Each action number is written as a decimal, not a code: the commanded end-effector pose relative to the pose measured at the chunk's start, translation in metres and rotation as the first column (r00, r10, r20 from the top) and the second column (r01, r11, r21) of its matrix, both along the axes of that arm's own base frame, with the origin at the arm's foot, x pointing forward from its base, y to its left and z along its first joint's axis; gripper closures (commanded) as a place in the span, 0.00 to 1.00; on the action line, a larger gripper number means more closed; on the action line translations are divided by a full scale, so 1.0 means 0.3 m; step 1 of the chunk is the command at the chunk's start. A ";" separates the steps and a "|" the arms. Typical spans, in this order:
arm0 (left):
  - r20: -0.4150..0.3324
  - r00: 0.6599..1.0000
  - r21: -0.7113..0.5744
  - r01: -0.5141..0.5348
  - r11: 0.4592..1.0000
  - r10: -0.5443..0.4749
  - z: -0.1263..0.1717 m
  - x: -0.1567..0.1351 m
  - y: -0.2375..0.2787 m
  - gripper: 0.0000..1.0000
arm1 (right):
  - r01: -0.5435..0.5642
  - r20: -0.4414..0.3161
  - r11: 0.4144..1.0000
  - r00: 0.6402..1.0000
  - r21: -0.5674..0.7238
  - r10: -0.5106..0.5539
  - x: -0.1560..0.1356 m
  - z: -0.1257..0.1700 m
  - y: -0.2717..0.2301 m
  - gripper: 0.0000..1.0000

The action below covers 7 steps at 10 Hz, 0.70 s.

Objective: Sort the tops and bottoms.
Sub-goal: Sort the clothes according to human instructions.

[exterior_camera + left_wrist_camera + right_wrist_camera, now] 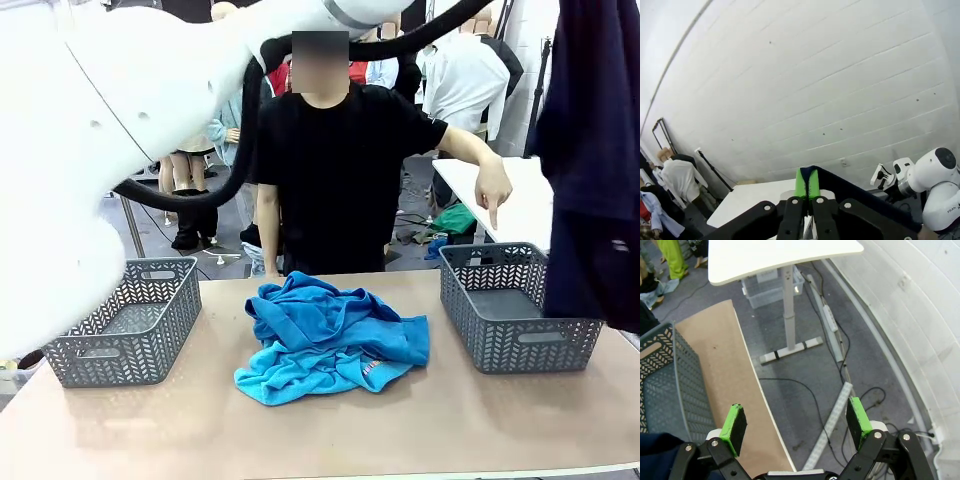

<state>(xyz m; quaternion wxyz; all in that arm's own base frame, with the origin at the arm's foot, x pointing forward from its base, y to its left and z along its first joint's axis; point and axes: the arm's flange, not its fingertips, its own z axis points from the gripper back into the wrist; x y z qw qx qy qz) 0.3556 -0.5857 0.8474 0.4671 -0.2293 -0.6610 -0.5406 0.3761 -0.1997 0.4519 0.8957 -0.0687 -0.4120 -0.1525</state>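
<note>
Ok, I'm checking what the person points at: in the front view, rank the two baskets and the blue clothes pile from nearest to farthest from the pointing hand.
1. Right basket, directly below the pointing hand.
2. Blue clothes pile, middle of the table.
3. Left basket, at the table's far left end.

The letters "FRAN", cut off by the picture's edge, stand on the white arm (940, 192) at the right. The small red-white print (372, 368) on the turquoise top (320, 372) is too small to read.
</note>
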 end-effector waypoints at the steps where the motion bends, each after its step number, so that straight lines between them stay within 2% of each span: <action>1: 0.022 1.000 -0.019 -0.018 1.000 0.018 0.087 -0.051 0.049 1.00 | -0.004 -0.009 1.000 1.000 0.003 0.004 -0.003 0.001 0.000 0.00; 7: 0.022 1.000 -0.019 -0.018 1.000 0.018 0.087 -0.051 0.049 1.00 | -0.004 -0.009 1.000 1.000 0.003 0.004 -0.003 0.001 0.000 0.00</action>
